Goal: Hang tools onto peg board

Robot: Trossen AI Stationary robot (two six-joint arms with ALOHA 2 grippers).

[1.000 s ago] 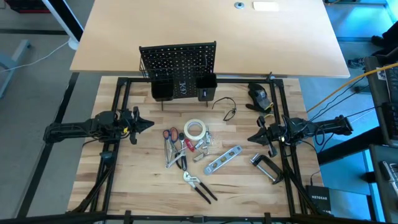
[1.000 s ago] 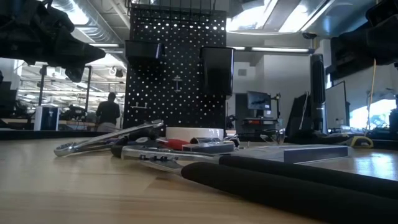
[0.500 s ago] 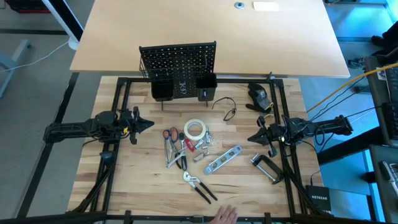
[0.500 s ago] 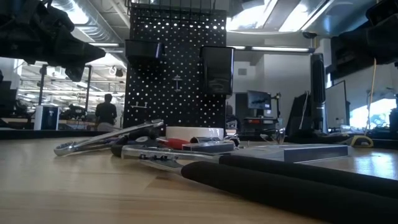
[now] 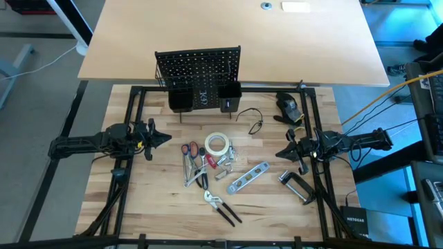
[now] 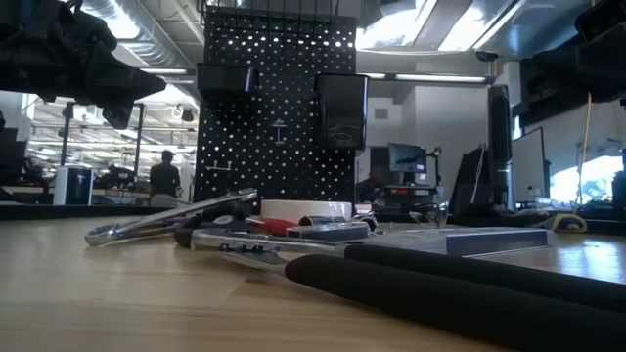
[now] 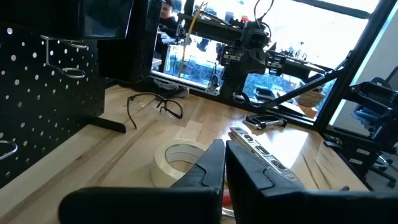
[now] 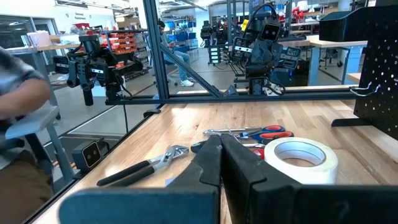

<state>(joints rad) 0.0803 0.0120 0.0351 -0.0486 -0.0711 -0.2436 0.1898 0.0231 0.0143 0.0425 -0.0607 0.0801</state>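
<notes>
The left end effector (image 5: 165,135), pinched together and empty, hovers near the bench's left edge; the scissors (image 5: 190,160) lie just beside it toward the centre, blades toward the front edge. The right end effector (image 5: 279,153), likewise closed and empty, waits farther off; the peg board (image 5: 199,66) stands at the back edge.

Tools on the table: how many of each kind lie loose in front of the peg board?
Red-handled scissors: 1
Black-handled pliers: 1
White tape roll: 1
Spirit level: 1
C-clamp: 1
Total: 5, not counting the small bits and other pieces bunched beside the tape, which are too jumbled to count.
</notes>
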